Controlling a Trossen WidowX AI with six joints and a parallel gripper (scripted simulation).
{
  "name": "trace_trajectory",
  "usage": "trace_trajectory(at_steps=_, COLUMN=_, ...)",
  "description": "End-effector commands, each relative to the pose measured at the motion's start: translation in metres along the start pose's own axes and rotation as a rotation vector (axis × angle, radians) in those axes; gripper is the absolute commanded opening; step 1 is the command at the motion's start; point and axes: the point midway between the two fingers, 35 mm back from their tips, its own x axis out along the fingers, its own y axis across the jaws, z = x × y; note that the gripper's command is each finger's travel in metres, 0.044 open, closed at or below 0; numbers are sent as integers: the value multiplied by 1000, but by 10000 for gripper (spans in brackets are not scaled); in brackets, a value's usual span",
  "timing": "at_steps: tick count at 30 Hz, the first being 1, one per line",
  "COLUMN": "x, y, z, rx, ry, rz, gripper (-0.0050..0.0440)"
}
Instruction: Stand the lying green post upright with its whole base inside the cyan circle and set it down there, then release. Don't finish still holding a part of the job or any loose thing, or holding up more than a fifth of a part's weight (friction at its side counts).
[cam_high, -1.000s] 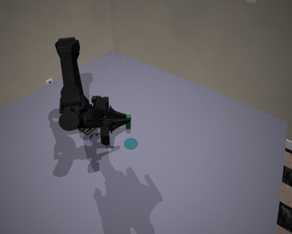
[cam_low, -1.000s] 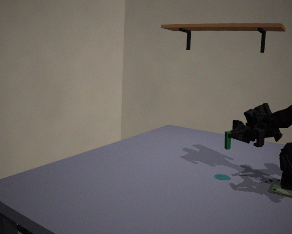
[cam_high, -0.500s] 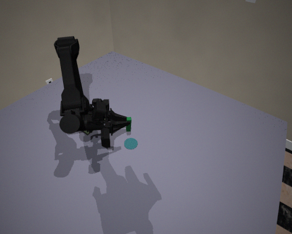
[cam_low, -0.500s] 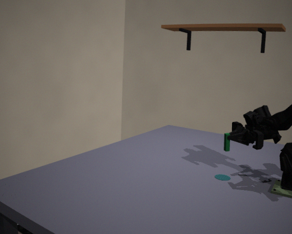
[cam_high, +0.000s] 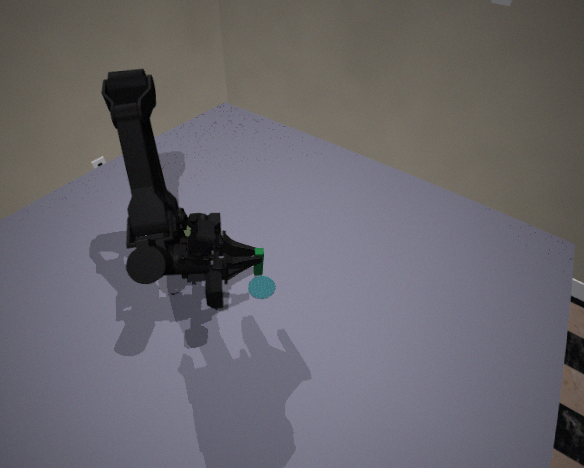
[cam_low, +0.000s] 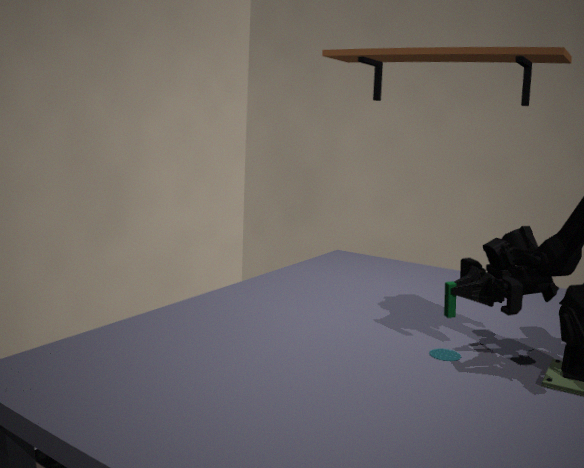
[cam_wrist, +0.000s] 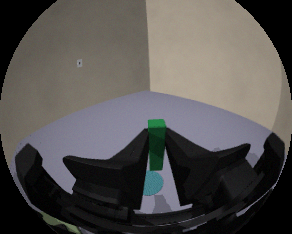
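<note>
My gripper is shut on the green post near its top end. The post hangs upright in the air, clear of the table. It also shows in the exterior view and in the wrist view, between my two fingers. The cyan circle lies flat on the grey table just below and in front of the post. It shows in the exterior view and in the wrist view, partly hidden behind the post and fingers.
The arm's base stands on a green plate to the left of the circle in the top view. A wooden shelf hangs on the far wall. The table edge runs along the right.
</note>
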Motion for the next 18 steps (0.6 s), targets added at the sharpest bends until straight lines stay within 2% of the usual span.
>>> trace_trajectory(at_steps=1, x=1, y=1, z=-8, rx=3, ry=-2, rz=3, gripper=22)
trace_trajectory(at_steps=18, x=3, y=7, z=-38, rx=3, ry=-2, rz=3, gripper=22)
